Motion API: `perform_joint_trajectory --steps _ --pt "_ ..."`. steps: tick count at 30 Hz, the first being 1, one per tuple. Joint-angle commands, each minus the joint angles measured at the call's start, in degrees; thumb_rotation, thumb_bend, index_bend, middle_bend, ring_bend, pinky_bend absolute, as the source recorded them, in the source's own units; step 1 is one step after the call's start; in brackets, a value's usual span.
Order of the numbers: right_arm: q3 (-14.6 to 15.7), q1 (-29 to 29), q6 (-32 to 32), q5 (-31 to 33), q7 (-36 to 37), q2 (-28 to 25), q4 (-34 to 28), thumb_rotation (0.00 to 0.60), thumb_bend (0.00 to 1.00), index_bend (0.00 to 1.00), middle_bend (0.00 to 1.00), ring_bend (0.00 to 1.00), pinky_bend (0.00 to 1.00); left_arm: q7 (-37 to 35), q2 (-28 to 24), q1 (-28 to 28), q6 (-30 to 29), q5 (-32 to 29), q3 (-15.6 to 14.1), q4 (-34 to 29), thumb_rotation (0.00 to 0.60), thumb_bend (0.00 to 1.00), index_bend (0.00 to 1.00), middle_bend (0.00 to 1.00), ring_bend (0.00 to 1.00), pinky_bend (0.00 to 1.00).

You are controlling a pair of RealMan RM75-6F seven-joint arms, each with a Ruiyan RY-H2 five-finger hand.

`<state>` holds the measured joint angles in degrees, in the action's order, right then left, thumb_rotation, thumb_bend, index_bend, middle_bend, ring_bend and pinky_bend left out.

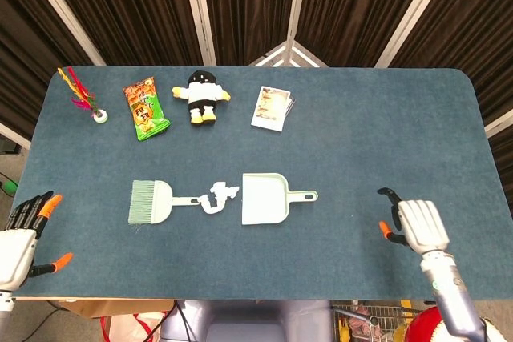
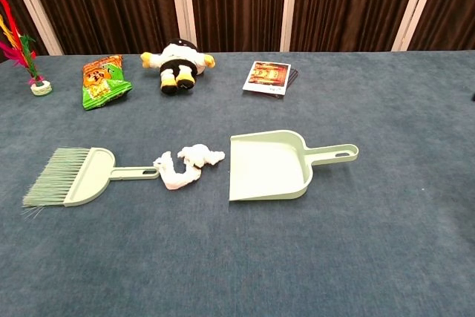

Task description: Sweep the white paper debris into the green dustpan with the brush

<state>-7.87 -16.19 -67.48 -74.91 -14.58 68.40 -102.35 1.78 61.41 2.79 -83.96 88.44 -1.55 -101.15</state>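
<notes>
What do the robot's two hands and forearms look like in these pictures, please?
Both are human-shaped. The right hand has a white back, black fingers and an orange-tipped thumb, on a slim grey forearm. The left hand at the table's near corner has a white back and black fingers, some tipped orange; its arm is out of frame. No cables or markings can be made out.

text: none legible | snack bag (image 2: 102, 79) print blurred (likewise the booklet (image 2: 269, 77) cover)
</notes>
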Motion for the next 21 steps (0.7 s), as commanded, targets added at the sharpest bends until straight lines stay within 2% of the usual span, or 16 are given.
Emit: perform_joint_trajectory --steps 1,7,12,21 --pt "-1.5 -3.0 2.2 3.1 -4.4 3.6 0.6 0.6 0.36 0.29 0.82 0.85 0.78 0.1 0.0 0.1 0.2 -0.1 0.0 -0.1 0.6 0.0 0.0 0.0 0.0 0.0" --pt "-2.4 -6.3 3.7 6.7 -9.9 8.4 2.5 0.6 0.36 0.29 0.85 0.9 0.84 0.0 -0.1 0.4 0.7 0.0 0.0 -0.2 0.6 0.0 0.0 0.0 0.0 0.0" --pt "-2.9 -8.9 4.8 10.2 -13.6 12.9 4.3 0.6 0.35 0.29 0.91 0.96 0.89 -0.8 -0.3 0.7 1.5 -0.9 0.2 -0.3 0.6 0.0 0.0 0.0 0.0 0.0" --pt "-1.9 -11.7 4.9 13.8 -17.8 20.8 9.2 0.6 0.36 0.34 0.93 0.98 0.9 -1.2 -0.7 1.2 2.8 -1.6 0.0 -0.7 0.6 0.0 0.0 0.0 0.0 0.0"
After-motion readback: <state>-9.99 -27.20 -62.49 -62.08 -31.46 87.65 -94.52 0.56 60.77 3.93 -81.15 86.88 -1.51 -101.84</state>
